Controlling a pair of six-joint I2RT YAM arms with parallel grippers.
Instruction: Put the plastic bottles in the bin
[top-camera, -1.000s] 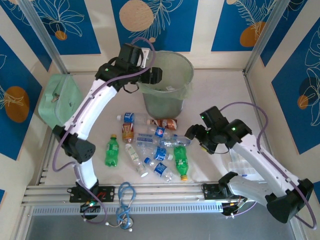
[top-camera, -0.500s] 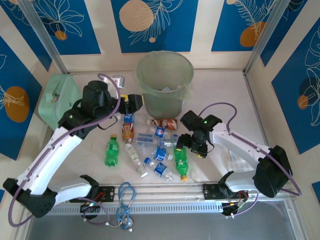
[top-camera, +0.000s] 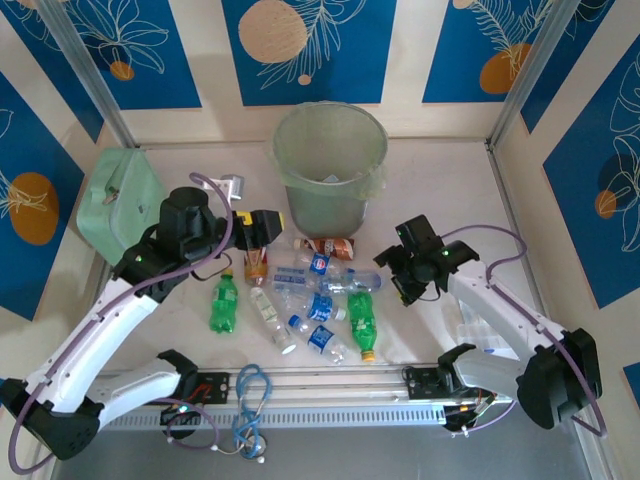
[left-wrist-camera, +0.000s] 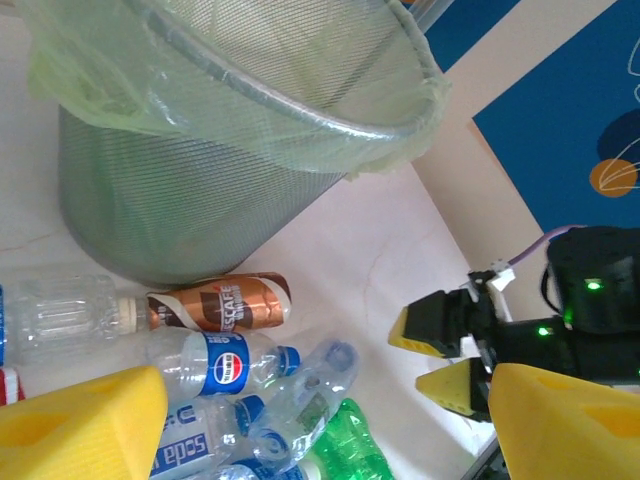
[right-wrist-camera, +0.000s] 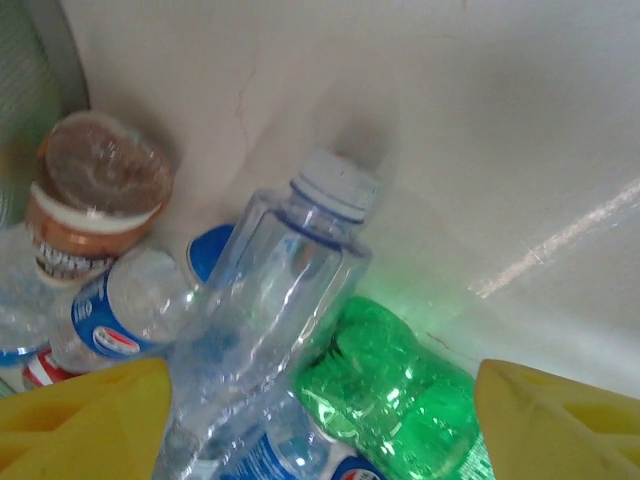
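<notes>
1. Lowered since half a second ago, the left gripper now hangs at the far-left end of the plastic bottles, left of the bin; the right gripper has drawn back to the pile's right side.
2. Left gripper's yellow fingers stand wide apart, holding nothing; a brown-labelled bottle lies just beside the bin's base.
3. Right gripper is likewise spread wide and empty, above a clear white-capped bottle and a green bottle.
4. Bottles lie scattered on the table in front of the upright bin, its liner bag folded over the rim.
</notes>
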